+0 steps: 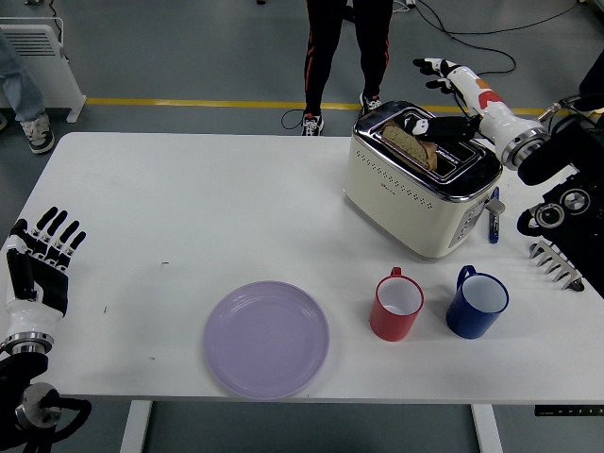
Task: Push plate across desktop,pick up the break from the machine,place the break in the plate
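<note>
Above the glossy toaster (422, 192), right robot hand (442, 94) spread.

No print can be read anywhere; a small mark on the toaster (406, 193) is too small.

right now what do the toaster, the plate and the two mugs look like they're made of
Toaster: cream-painted metal body, polished chrome top with mirror-like reflections. Plate: matte lilac, probably plastic, with only a soft sheen. Red mug and blue mug: glossy outside, white inside, likely enamel or glazed ceramic.
</note>
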`<state>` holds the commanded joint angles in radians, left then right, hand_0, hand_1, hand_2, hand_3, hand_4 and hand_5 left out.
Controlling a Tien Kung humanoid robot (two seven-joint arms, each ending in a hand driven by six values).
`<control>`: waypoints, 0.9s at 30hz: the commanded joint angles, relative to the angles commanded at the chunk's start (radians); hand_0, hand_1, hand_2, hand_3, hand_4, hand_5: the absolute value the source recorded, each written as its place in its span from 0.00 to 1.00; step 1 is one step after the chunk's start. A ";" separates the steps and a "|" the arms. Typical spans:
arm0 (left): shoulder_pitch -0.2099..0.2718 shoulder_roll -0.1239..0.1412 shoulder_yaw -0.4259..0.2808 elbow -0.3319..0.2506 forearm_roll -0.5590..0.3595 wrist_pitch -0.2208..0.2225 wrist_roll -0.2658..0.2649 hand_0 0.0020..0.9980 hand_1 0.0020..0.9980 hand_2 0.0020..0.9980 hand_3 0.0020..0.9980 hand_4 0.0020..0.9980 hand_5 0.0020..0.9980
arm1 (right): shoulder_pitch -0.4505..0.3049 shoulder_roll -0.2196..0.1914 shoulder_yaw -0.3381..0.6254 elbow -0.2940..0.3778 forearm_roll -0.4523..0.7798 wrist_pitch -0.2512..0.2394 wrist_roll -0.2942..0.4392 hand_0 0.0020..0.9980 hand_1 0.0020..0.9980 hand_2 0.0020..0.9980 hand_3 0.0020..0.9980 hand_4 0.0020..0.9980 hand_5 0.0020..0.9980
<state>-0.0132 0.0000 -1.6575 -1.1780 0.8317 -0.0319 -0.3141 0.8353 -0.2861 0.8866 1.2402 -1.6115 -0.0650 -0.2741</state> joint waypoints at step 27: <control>0.016 0.000 0.054 0.041 -0.026 -0.003 -0.002 0.78 0.78 0.80 0.73 0.56 1.00 | 0.204 0.286 -0.058 -0.525 -0.467 0.026 -0.024 0.77 0.75 0.74 0.85 0.82 0.28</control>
<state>0.0024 0.0000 -1.6033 -1.1366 0.8059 -0.0351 -0.3163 1.0395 0.0000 0.8285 0.7156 -2.0786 -0.0387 -0.2984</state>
